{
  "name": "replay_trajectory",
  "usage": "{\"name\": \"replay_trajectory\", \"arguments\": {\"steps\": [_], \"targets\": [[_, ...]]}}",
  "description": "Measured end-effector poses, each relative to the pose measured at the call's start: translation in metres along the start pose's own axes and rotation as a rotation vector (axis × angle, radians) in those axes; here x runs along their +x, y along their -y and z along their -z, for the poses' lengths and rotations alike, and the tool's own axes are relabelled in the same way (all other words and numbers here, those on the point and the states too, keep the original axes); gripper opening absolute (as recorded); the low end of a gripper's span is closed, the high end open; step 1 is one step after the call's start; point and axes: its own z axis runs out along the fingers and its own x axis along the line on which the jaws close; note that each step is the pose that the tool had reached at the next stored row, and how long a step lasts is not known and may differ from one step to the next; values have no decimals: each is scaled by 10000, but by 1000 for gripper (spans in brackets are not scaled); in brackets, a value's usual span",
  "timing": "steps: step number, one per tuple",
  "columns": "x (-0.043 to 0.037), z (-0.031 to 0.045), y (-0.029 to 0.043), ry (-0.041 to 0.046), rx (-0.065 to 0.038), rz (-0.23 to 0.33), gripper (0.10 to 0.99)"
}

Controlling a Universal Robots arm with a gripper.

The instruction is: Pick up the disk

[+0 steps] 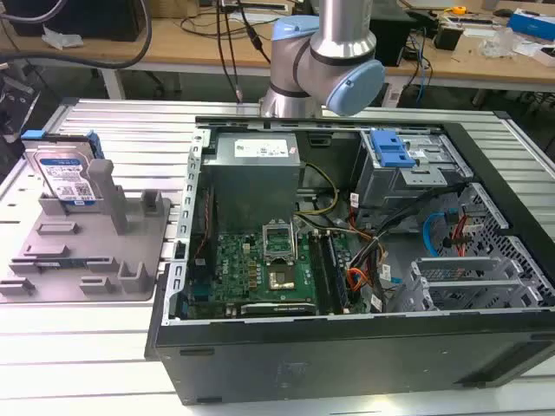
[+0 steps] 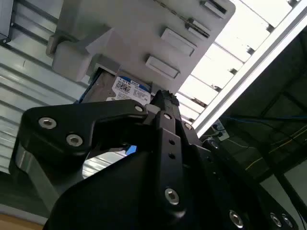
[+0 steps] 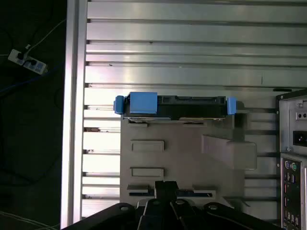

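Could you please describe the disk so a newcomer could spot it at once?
Find the open computer case on the slatted metal table; the grey tray lies beside it, on the exterior view's left. At the tray's far end the disk stands on edge against upright posts. It alone is silver with a blue-and-white label and blue side rails.

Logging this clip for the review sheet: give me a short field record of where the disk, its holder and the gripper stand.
disk: stands on edge in the tray, blue rails at both ends
tray: grey, on the slatted table, at the exterior view's left of the open computer case
gripper: above the tray, apart from the disk
task: disk not yet lifted
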Motion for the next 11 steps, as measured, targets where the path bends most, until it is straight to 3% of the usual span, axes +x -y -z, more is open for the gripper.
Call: {"name": "replay_trajectory", "arguments": {"steps": [7, 11], "targets": [[0, 0, 0, -3, 0, 74, 106], [0, -7, 0, -55, 1, 1445, 106]]}}
